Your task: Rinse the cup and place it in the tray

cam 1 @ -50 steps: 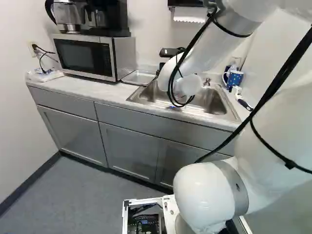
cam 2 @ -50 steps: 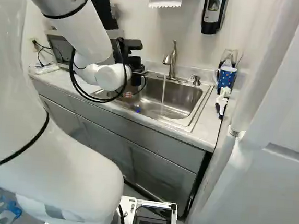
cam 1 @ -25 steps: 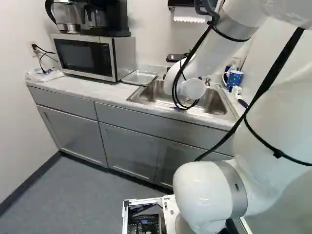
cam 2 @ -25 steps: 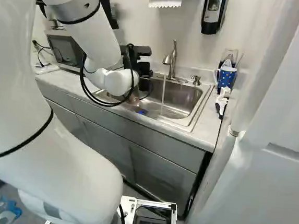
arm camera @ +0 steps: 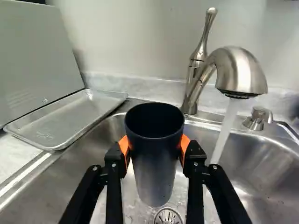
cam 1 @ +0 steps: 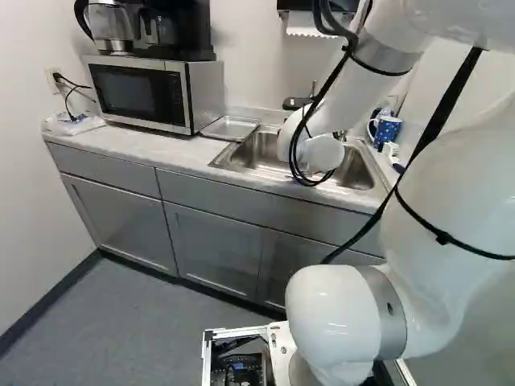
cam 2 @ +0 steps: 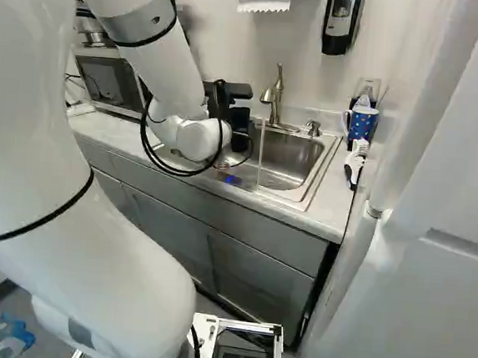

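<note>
The gripper [arm camera: 155, 144] clasps the cup [arm camera: 154, 170] from 2 sides, sensibly below its rim; likely light, stiff, slippery when wet

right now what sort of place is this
Probably a small kitchen or break room: there's a sink with the faucet running, a microwave, and a coffee pot on top of it.

Jaws grip the dark cup [arm camera: 155, 158] — water [arm camera: 224, 133] pours from the faucet [arm camera: 240, 70].

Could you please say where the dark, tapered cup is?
In the wrist view, the cup is held in the black pincer, over the steel sink, between the metal tray and the running water.
</note>
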`<state>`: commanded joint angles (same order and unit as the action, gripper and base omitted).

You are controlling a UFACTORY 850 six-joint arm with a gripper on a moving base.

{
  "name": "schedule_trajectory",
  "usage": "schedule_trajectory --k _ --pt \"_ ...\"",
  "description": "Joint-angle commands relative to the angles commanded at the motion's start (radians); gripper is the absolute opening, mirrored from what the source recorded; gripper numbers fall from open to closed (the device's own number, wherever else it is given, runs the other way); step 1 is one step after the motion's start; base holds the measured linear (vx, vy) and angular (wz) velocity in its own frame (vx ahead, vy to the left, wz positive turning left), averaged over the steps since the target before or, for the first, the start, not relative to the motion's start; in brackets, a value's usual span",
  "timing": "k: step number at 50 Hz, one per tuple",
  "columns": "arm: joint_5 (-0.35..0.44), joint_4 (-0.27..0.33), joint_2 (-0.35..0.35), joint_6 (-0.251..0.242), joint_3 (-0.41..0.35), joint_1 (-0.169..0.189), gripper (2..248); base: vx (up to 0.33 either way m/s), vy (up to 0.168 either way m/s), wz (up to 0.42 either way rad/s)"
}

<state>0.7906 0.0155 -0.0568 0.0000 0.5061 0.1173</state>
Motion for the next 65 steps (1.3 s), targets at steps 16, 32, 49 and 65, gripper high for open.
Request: schedule_trajectory --k 16,32,49,65 --pt "0.017 0.000 0.013 0.000 -0.025 0.041 123 0.000 0.000 0.000" --pt "0.054 0.000 0.048 0.000 -0.030 0.092 123 0.000 0.000 0.000" --pt "0.112 0.000 0.080 0.000 -0.036 0.135 123 0.000 0.000 0.000" --pt "0.127 0.000 0.079 0.000 -0.037 0.135 123 0.000 0.000 0.000"
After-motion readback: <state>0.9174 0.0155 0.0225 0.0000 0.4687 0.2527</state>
